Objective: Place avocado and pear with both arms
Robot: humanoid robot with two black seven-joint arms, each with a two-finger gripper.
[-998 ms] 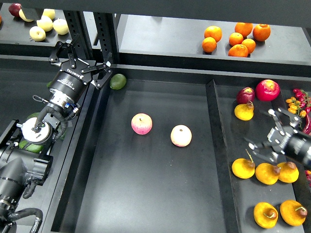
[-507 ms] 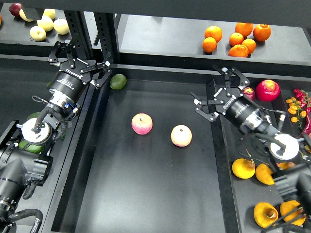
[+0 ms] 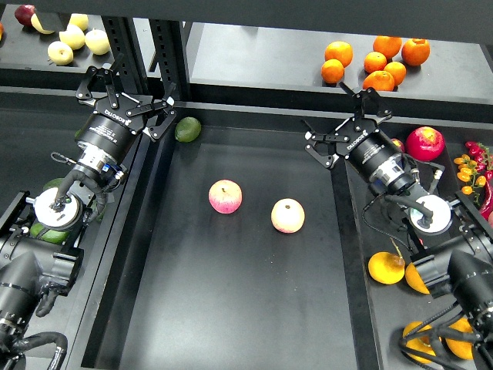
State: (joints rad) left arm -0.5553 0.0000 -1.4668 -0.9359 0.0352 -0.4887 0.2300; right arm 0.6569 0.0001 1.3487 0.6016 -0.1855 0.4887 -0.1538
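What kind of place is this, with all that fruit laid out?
Probably a mock shop or sorting bench for robot practice. Fruit lies in sorted groups: oranges on a back shelf, two apples in the middle black tray. Two black arms reach over them, left claw and right claw open and empty.

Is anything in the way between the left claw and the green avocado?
Nothing visible is. The left gripper is open, and the avocado lies just to its right in the middle tray's far-left corner, with only the tray's low wall near the path.

White lettering runs along the black cylindrical wrist of the left gripper (image 3: 127, 96) and likewise on the right gripper (image 3: 348, 129); both too small, possibly a brand name.
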